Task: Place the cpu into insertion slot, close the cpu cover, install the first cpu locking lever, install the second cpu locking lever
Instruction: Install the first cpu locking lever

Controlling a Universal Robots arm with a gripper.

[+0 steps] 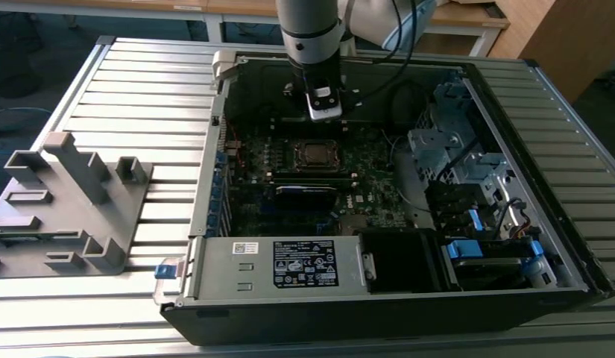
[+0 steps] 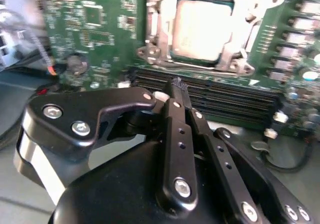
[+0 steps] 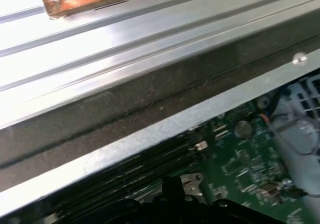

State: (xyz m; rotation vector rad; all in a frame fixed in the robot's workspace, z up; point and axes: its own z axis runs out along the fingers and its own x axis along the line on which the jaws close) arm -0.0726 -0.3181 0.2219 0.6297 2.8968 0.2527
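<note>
The cpu (image 2: 200, 30), a dull silver-tan square, lies in its socket on the green motherboard (image 2: 100, 29). The cpu cover (image 2: 152, 34), a silver frame, lies flat around its edges. My gripper (image 2: 178, 85) hangs above the black memory slots beside the socket, its black fingers (image 2: 172, 129) pressed together with nothing between them. In the exterior view the gripper (image 1: 325, 116) hovers inside the open computer case, just behind the socket with the cpu (image 1: 317, 154). The dark tip of the gripper (image 3: 172, 184) shows over the board in the first wrist view.
The open case (image 1: 203, 186) lies on a slatted metal table (image 1: 138, 89). A power supply (image 1: 287, 265) fills its near end, drive bays with blue clips (image 1: 476, 224) the exterior view's right. A grey fixture (image 1: 68, 201) stands at the exterior view's left. The case wall (image 3: 150, 134) runs close by.
</note>
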